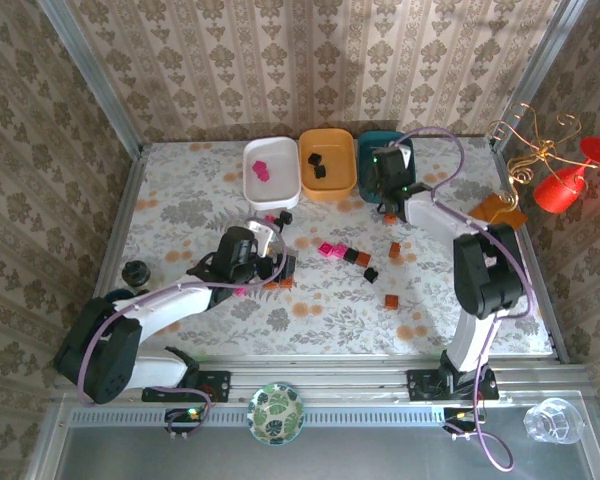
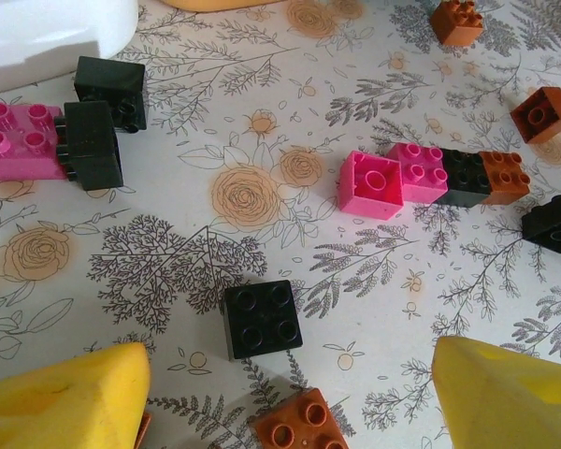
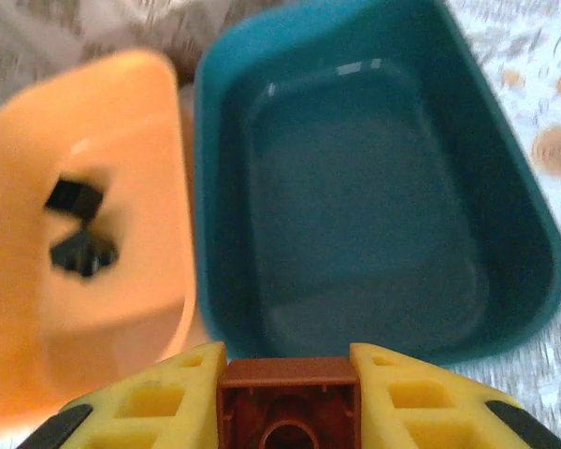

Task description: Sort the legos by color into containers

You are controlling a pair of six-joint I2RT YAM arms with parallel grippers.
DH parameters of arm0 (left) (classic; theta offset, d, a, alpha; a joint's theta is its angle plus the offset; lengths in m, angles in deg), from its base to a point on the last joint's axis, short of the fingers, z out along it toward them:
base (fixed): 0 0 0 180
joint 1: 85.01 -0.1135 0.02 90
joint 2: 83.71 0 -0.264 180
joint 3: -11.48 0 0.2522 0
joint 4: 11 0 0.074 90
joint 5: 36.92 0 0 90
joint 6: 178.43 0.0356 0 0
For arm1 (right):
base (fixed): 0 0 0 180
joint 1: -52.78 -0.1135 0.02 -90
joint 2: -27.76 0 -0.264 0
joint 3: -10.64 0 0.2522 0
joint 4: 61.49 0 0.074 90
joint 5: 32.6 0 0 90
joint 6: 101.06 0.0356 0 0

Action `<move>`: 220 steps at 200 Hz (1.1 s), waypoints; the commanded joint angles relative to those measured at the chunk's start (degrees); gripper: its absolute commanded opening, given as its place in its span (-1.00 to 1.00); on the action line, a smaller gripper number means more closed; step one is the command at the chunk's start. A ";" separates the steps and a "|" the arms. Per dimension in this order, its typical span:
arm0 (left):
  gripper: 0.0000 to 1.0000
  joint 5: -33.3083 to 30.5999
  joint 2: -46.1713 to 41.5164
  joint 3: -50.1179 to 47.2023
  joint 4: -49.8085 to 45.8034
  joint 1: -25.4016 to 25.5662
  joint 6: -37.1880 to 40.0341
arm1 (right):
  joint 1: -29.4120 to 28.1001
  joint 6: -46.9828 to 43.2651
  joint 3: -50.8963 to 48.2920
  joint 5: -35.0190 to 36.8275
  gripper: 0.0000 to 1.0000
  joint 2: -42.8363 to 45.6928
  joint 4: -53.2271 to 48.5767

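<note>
My right pincer (image 3: 286, 369) grips a brown brick (image 3: 288, 407); the teal tray (image 3: 355, 234) lies just above it in frame. My left pincer (image 2: 290, 374) stands open just below a black brick (image 2: 262, 318).

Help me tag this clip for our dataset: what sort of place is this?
Likely a staged robot test booth dressed up as a home room: damask wallpaper walls, a floral tablecloth, and bare metal framing rails around them.
</note>
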 commanded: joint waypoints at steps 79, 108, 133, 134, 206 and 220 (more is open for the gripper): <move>0.70 7.45 -1.23 -4.41 15.94 0.40 -0.53 | 3.85 -4.97 28.61 -4.91 0.24 -17.90 -13.44; 0.70 6.05 -1.83 -4.33 14.77 0.38 -0.33 | 0.49 -9.85 13.64 -1.54 0.34 -6.31 -11.05; 0.70 5.55 -2.10 -4.24 14.40 0.40 -0.57 | -1.70 -8.60 -3.39 -0.03 0.39 5.28 -8.23; 0.70 5.55 -2.10 -4.28 14.47 0.40 -0.55 | -1.74 -8.51 -4.04 -0.01 0.39 5.61 -8.11; 0.66 1.67 0.88 -4.06 18.77 5.94 1.54 | -0.60 -2.37 -18.50 1.55 0.48 7.25 -4.45; 0.67 1.01 0.50 -4.15 18.62 6.23 2.00 | -0.32 -1.60 -17.79 2.76 0.47 5.24 -3.22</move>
